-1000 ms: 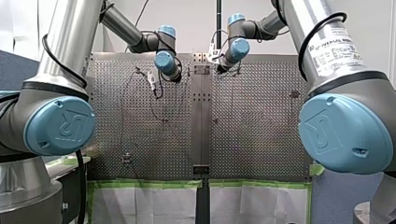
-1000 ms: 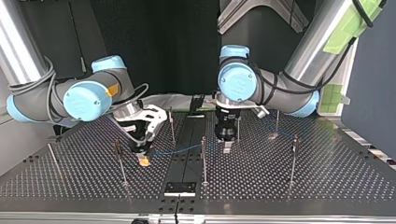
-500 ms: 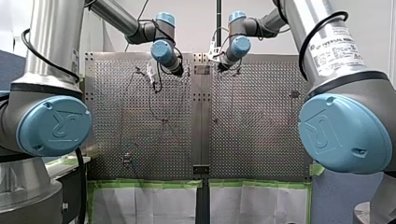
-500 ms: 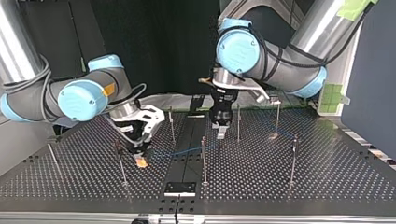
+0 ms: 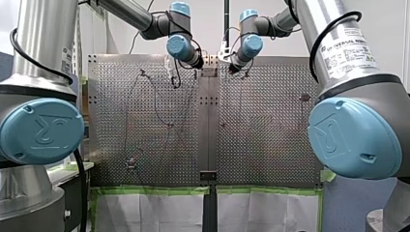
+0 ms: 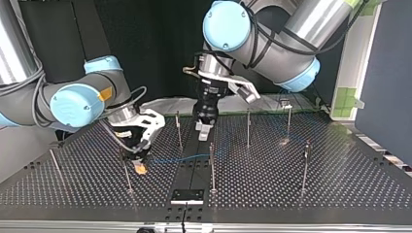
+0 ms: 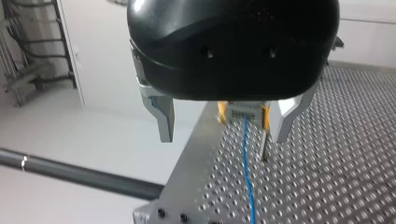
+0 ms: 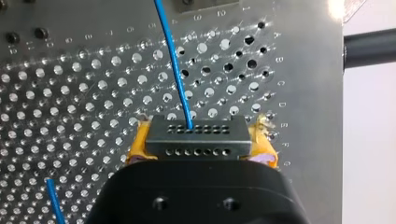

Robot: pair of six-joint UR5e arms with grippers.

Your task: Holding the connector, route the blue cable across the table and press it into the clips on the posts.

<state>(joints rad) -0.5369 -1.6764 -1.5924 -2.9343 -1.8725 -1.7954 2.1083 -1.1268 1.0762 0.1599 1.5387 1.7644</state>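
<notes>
In the right wrist view my right gripper is shut on a grey connector, which sits between its yellow pads. The blue cable leaves the connector and runs ahead over the perforated table. In the top view this gripper hangs low over the table at the left, and the cable runs from it toward a middle post. My left gripper hangs raised over the centre strip, open and holding nothing. The left wrist view shows its metal fingers apart, with the connector far ahead.
Several thin posts stand on the table, such as one at mid right, one at the right and one beside my right gripper. A smooth metal strip runs down the middle.
My left arm has risen and swung toward the top view's left, away from the posts. My right gripper, still shut on the connector, has shifted slightly to that view's left.
</notes>
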